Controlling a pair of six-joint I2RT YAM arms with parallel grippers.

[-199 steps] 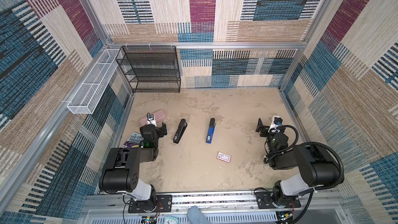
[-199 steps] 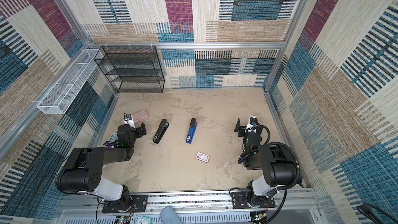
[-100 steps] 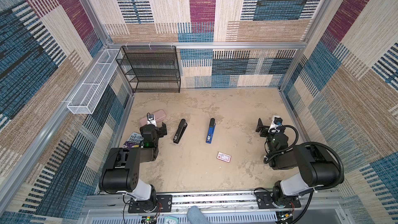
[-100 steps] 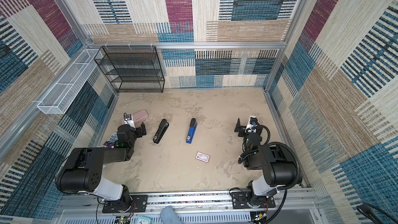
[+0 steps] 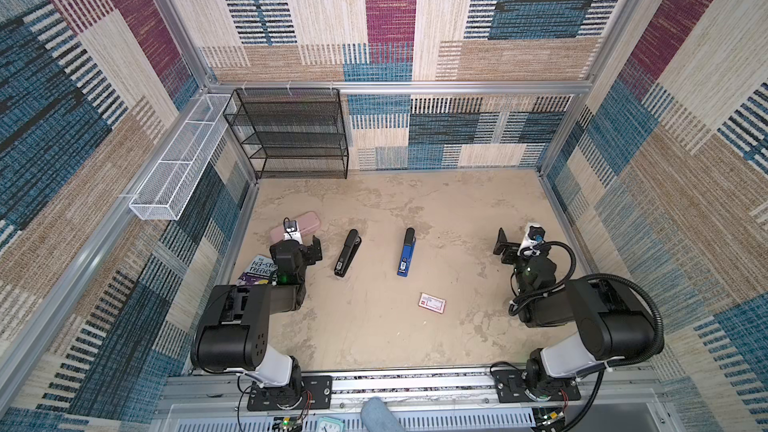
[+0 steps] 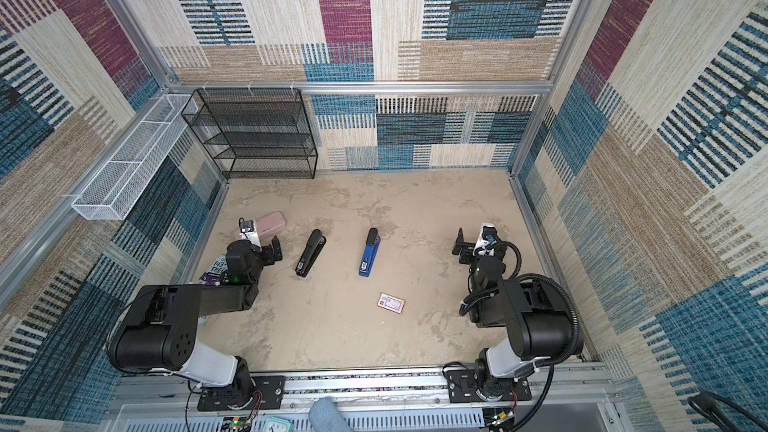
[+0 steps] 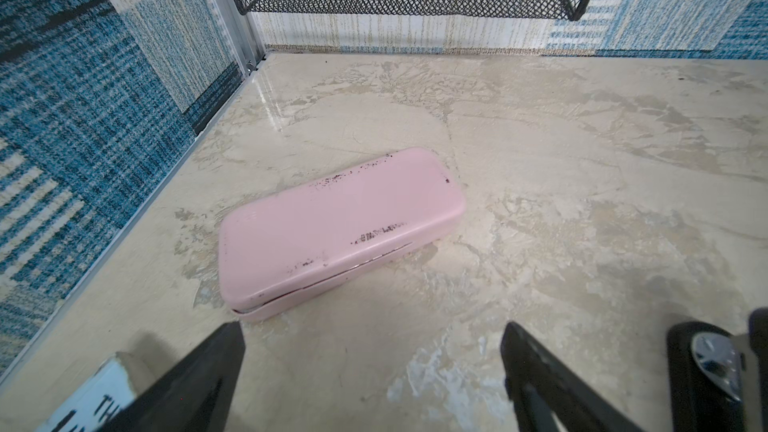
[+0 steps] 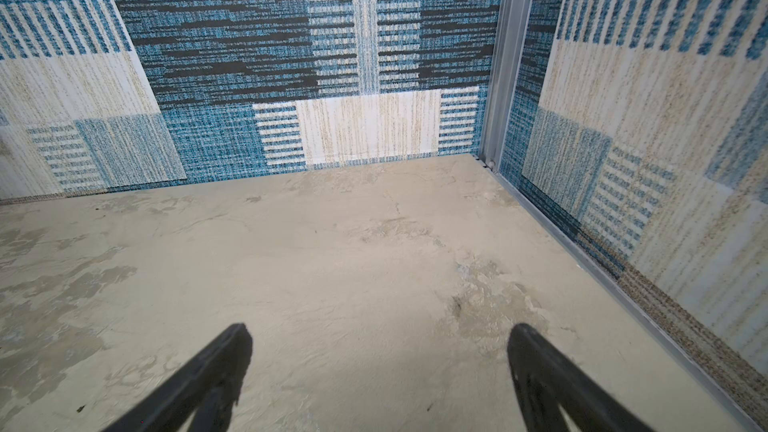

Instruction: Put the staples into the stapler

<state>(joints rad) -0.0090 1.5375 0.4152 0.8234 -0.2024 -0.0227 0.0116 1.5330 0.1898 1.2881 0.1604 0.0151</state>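
1. Top views, toward the near edge of the bench (image 5: 374, 338), right of centre: staples box (image 5: 432, 301), flat, untouched.
2. Mid-bench: blue stapler (image 5: 406, 252), black stapler (image 5: 347, 252), both closed, apart.
3. Left gripper (image 7: 371, 328), right gripper (image 8: 380, 328): jaws wide, empty. I'd pin the blue stapler with left, work the box with right.

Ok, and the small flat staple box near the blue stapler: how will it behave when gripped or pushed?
The staple box lies flat and low on the smooth tabletop, so a nudge would probably slide it, not tip it. Its thin profile likely leaves little edge to grab. It looks like light card, so possibly easy to crush.
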